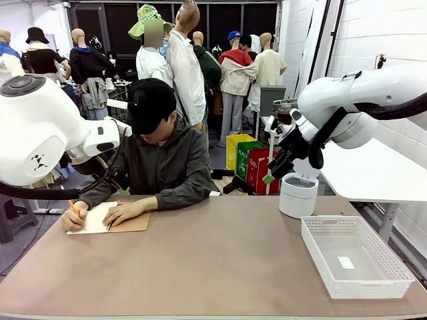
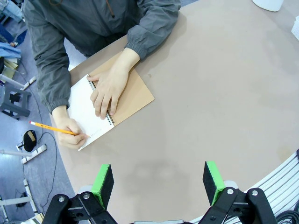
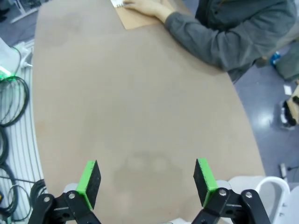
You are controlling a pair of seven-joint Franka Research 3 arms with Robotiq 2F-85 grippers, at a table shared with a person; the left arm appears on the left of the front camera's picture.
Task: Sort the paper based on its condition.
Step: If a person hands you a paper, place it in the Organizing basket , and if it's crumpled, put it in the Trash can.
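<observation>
Basket (image 1: 371,288), near right on the bench (image 1: 213,267), holds no sheets; left hand (image 2: 158,169) and right hand (image 3: 146,165) hover spread apart, gripping nothing. Paper (image 2: 81,105) is a page in the notebook (image 2: 133,95), far left, under the person's pencil (image 2: 51,127); sorting apparently not begun.

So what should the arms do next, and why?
Probably hold both where they hover. The left hand and right hand are open and empty above the table, and the person is writing in the notebook with a pencil.
</observation>
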